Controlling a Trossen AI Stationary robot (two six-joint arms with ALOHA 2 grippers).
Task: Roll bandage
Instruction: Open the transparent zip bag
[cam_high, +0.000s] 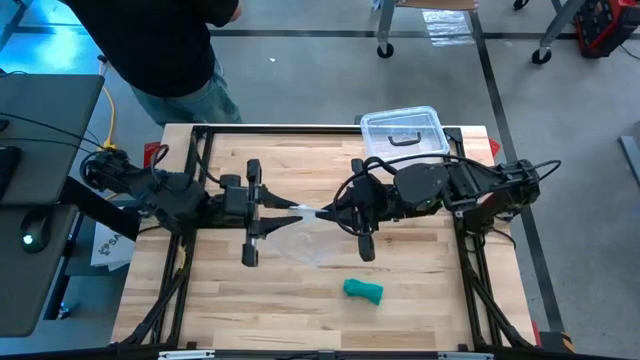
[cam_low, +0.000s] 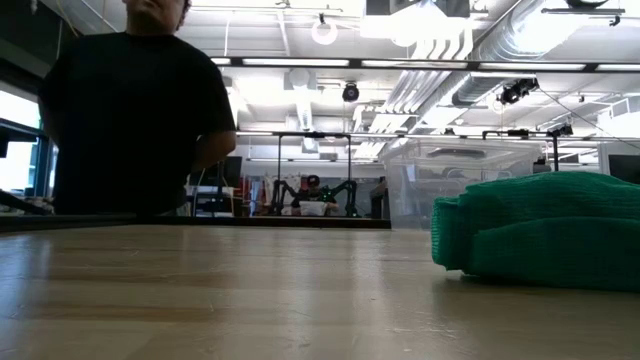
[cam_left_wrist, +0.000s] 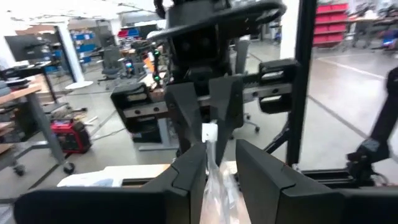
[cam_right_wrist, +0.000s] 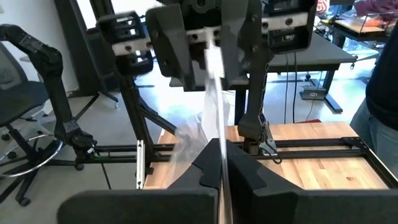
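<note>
Behind both hands, low view's person (cam_low: 135, 110).

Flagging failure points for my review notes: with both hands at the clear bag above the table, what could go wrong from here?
1. The clear plastic bag hangs loose from the right hand, with the left hand still part open around its edge; it could tear, or slip from the right hand's grip.
2. The green bandage roll lies apart near the table's front edge, held by nothing; a falling bag or a low arm sweep could knock it off or loosen it.
3. The clear plastic box sits close behind the right arm and may get bumped.
</note>
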